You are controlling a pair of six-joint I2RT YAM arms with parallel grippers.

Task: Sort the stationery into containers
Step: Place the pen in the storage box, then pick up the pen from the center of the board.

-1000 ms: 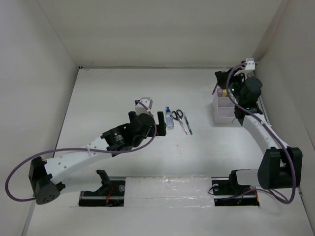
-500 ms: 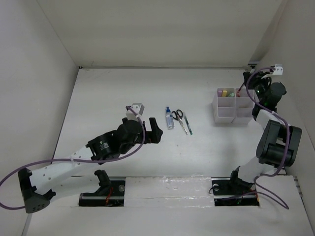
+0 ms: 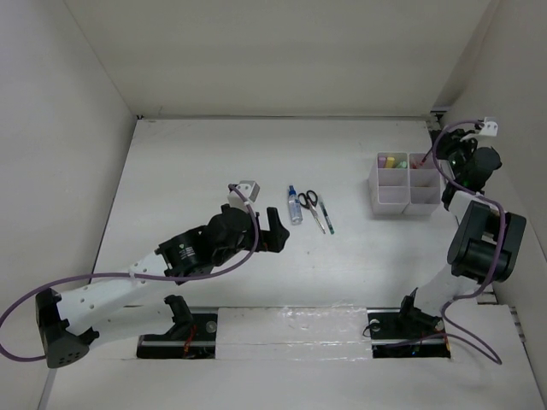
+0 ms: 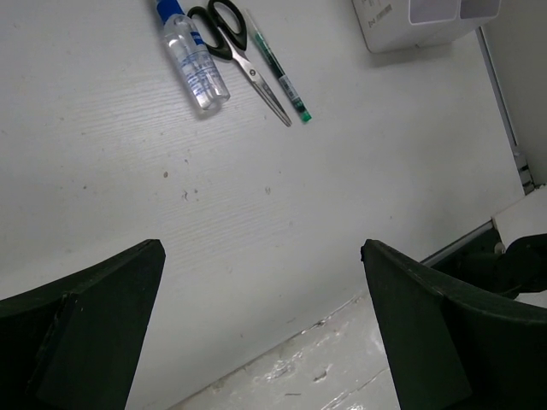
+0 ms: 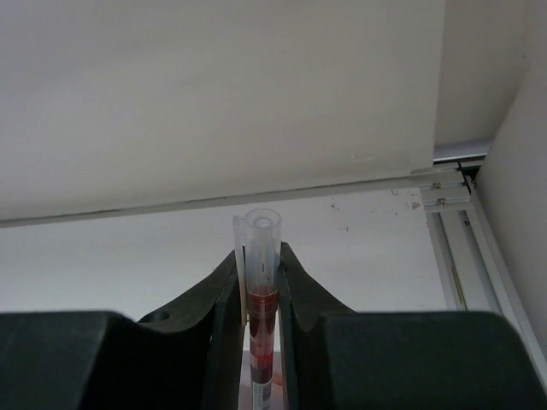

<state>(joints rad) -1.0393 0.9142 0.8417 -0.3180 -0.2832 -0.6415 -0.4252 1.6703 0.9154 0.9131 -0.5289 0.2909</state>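
Nudged a touch to the right against half a second ago: left gripper [image 3: 275, 229] [image 4: 261, 256], hovering over bare table [image 3: 197, 171], fingers spread wide, gripping nothing.

Just past it, toward the far right, lying flat in a tight row: blue-capped bottle [image 3: 295, 207] [image 4: 195, 64] on the left, black-handled scissors [image 3: 311, 205] [image 4: 239, 51] in the middle, dark green pen [image 3: 326, 218] [image 4: 282, 77] on the right. Close together, all three; touching or not, hard to call.

Over at the right edge now, pulled well back from a second ago and barely shifted since half a second ago: right gripper [image 3: 451, 152] [image 5: 261, 265], fingers clamped tight on a red pen [image 5: 261, 316], clear end poking out past the fingertips.

Just left of that gripper, the white six-compartment organizer [image 3: 393, 203] [image 4: 410, 30]. Standing in its far left compartment, pastel sticks [image 3: 391, 161]. Showing in the far right compartment, a reddish streak, too small to name.
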